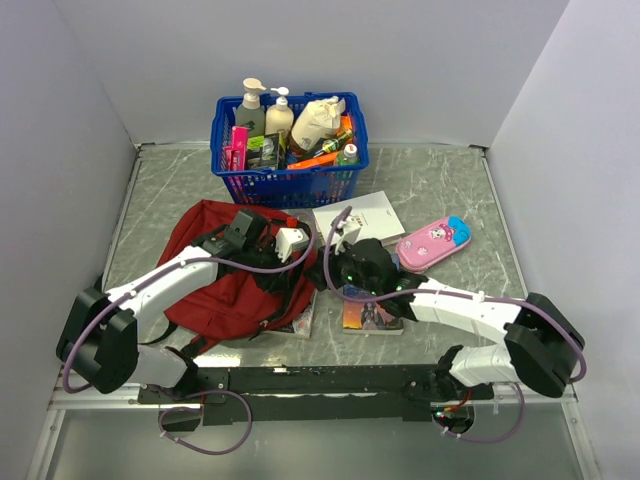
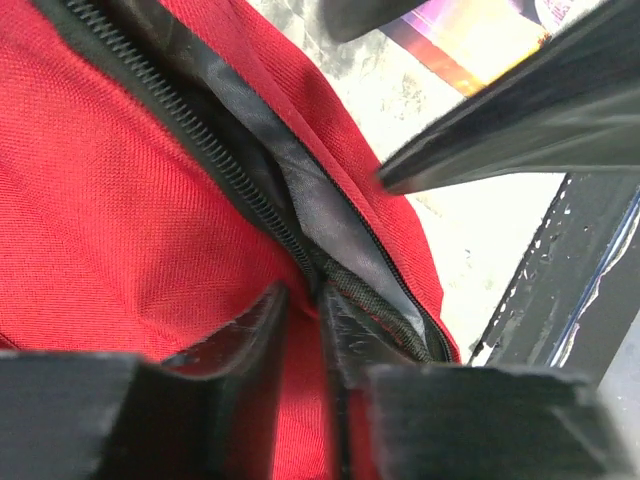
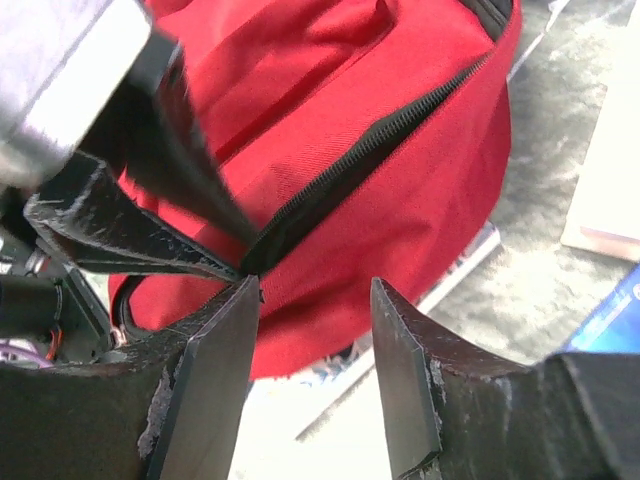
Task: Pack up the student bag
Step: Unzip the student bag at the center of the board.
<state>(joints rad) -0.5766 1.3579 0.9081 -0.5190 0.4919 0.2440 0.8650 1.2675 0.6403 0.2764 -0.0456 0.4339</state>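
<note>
Student bag [image 1: 225, 290] lies flat on the worktop [image 1: 450, 180], left of centre in the top view, red fabric up, black straps towards the lower left. Zipper [image 2: 200, 140] is partly open, with a strip of grey lining [image 2: 320, 210] showing in the gap.

Left gripper [image 2: 305, 330]: jaws narrow, almost closed, pinching the bag's zipper edge between them. The right wrist view shows the same thing, its dark fingers [image 3: 130, 220] meeting on the end of the zipper line at middle left of the frame.

Right gripper [image 3: 310, 350]: jaws moderately wide and holding nothing. It sits just beside the bag's right edge, close to the left gripper's tips. Red fabric shows beyond the gap; cannot tell if either finger touches it.

Blue basket [image 1: 288, 175] of bottles is at top centre, well apart from the grippers. White booklet [image 1: 365, 212] lies just right of the bag's upper edge. Pink pencil case [image 1: 433, 242] is further right, tilted. One book [image 1: 372, 312] lies flat under the right arm at lower centre. A second book [image 1: 300, 322] sticks out from under the bag's lower right edge.
</note>
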